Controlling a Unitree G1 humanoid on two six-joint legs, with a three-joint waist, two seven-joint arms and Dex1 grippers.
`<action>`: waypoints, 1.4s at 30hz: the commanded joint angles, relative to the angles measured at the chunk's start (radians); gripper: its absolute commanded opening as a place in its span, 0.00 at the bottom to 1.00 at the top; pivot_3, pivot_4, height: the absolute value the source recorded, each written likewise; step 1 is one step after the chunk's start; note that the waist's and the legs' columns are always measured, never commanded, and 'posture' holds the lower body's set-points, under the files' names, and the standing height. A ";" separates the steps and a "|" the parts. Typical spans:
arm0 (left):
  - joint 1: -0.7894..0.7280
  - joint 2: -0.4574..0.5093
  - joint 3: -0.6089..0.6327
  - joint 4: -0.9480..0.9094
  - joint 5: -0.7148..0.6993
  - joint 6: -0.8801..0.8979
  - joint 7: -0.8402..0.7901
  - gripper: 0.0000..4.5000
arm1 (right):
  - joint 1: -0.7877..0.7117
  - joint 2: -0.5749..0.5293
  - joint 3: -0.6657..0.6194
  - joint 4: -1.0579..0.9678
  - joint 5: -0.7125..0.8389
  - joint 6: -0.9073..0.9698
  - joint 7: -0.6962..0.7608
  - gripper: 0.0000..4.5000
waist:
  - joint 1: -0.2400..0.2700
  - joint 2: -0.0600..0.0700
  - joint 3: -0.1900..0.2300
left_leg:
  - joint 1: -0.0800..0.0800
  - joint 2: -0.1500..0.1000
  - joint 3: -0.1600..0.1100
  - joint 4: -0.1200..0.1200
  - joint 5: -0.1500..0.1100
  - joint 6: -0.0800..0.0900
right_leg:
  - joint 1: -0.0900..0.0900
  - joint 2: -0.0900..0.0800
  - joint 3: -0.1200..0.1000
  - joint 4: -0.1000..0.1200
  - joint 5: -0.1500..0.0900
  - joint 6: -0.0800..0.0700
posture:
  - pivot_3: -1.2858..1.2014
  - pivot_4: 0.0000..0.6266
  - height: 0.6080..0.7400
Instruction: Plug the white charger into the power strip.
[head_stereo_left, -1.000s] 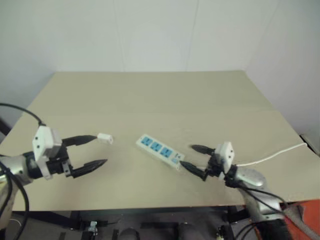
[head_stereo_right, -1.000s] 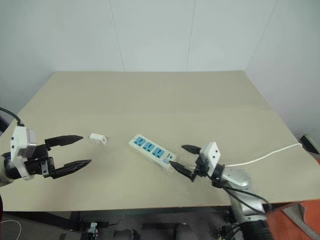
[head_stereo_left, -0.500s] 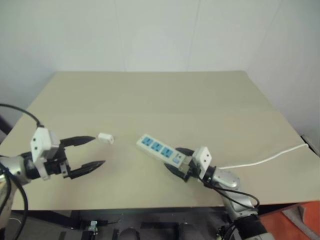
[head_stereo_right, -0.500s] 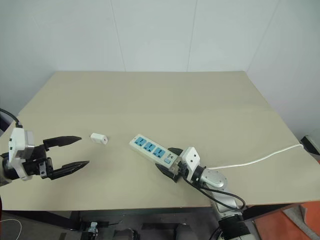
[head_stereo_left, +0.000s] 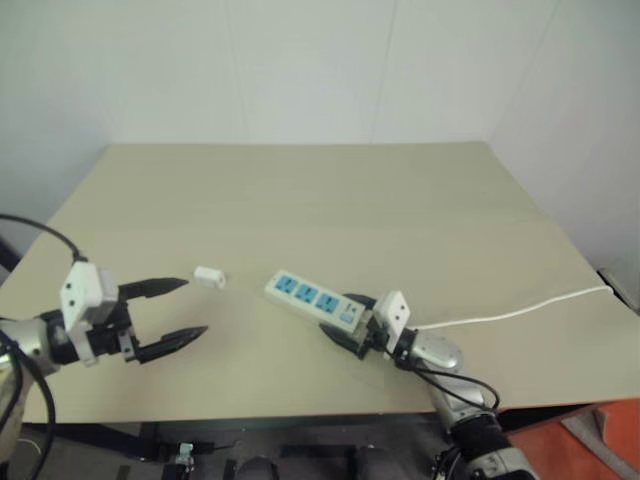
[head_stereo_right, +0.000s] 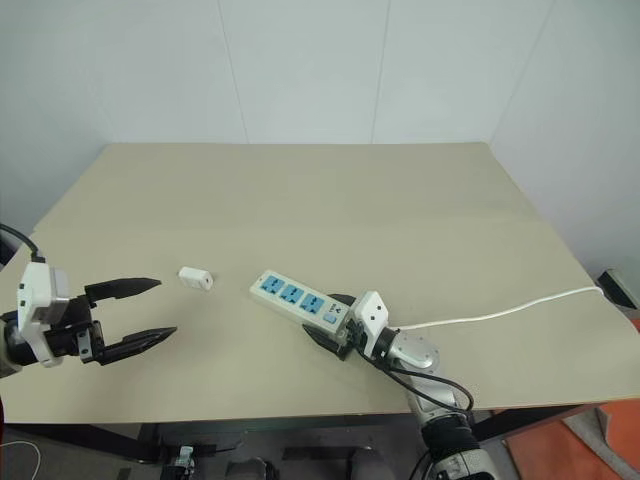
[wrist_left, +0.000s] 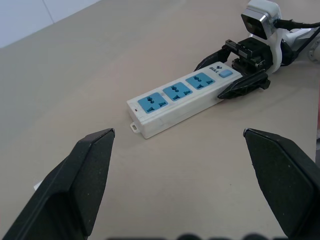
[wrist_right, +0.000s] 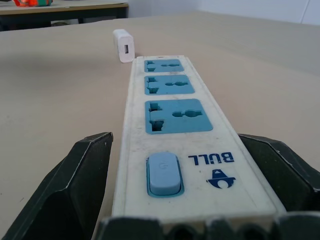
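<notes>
The right gripper (head_stereo_right: 326, 335) straddles the switch end of the power strip (head_stereo_right: 296, 297) with fingers spread (not pinching it), the white charger (head_stereo_right: 195, 277) lies on the table (head_stereo_right: 330, 200) near the left gripper (head_stereo_right: 140, 313), likewise spread

the power strip (wrist_left: 181, 100) lies flat on the table (wrist_left: 75, 75); the right gripper (wrist_left: 235, 70) straddles the strip's switch end.
</notes>
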 joint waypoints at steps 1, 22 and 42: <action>0.009 0.003 0.050 -0.023 -0.010 -0.019 0.001 1.00 | 0.007 -0.009 0.013 0.008 -0.006 0.012 0.020 1.00 | 0.000 0.000 0.000 | 0.000 0.000 0.000 0.000 0.000 0.000 | 0.000 0.000 0.000 0.000 0.000 0.000 | 0.52 0.24 1.00; -0.003 -0.001 0.030 -0.034 -0.008 -0.013 0.015 1.00 | -0.017 -0.111 0.028 -0.023 0.001 0.139 0.093 1.00 | 0.014 -0.001 0.000 | 0.000 0.000 0.000 0.000 0.000 0.000 | 0.001 -0.001 0.000 -0.001 0.000 0.000 | 0.52 0.24 1.00; -0.426 0.154 -0.223 0.318 0.150 -0.097 -0.150 1.00 | -0.263 -0.041 0.035 0.178 0.047 0.013 0.325 0.76 | 0.003 -0.001 -0.001 | -0.002 0.001 0.000 -0.001 0.000 0.000 | -0.003 0.003 0.001 0.000 0.003 -0.004 | 0.52 0.24 1.00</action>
